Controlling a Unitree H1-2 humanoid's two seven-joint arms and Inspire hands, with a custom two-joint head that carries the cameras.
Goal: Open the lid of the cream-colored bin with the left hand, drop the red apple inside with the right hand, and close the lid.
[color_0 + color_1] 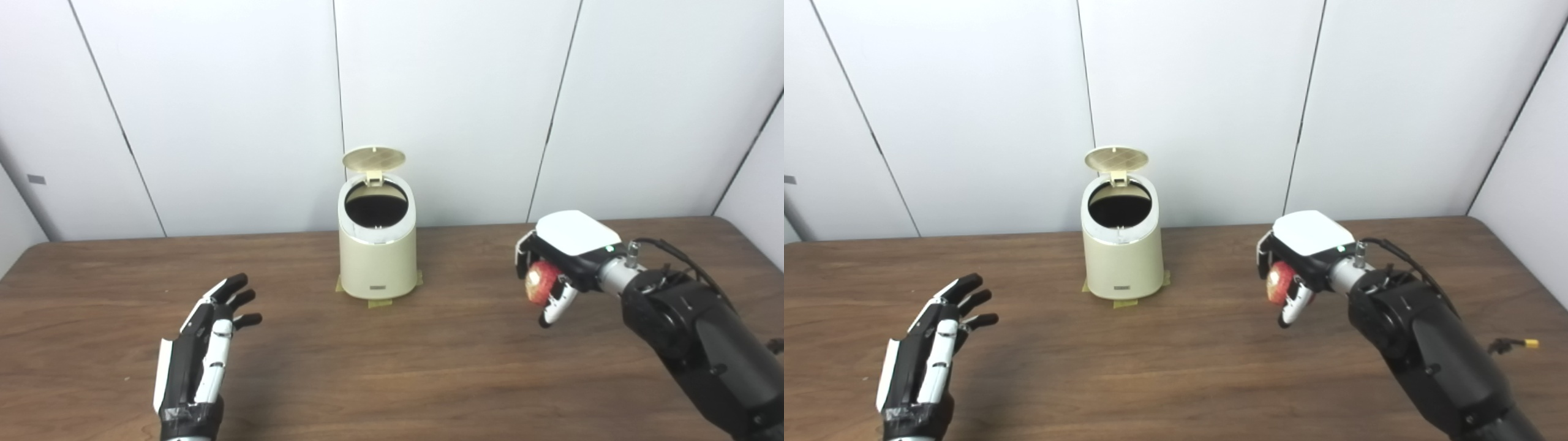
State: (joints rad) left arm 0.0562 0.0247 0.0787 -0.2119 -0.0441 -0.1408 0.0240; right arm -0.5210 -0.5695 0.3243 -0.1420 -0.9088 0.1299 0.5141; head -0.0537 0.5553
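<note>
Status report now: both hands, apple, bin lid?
Left robot hand open, well above table. Right robot hand shut on apple, right of bin. Lid up, opening clear. Nothing in the way.

The inside of the cream-colored bin (377, 257) is a dark hole below its rim; nothing of its floor or contents can be made out. The small dark label low on the bin's front is too small to read. To the right of the bin, much of the red apple (540, 282) is covered by the fingers (558, 306) and palm of the right hand (560, 260), so its full shape stays hidden. Both forearms are cut off by the bottom edge. The worktop (392, 367) runs out of view at the bottom and both sides. In the right eye view, a small yellow-tipped thing (1530, 343) far right of the bin is too small to identify.
</note>
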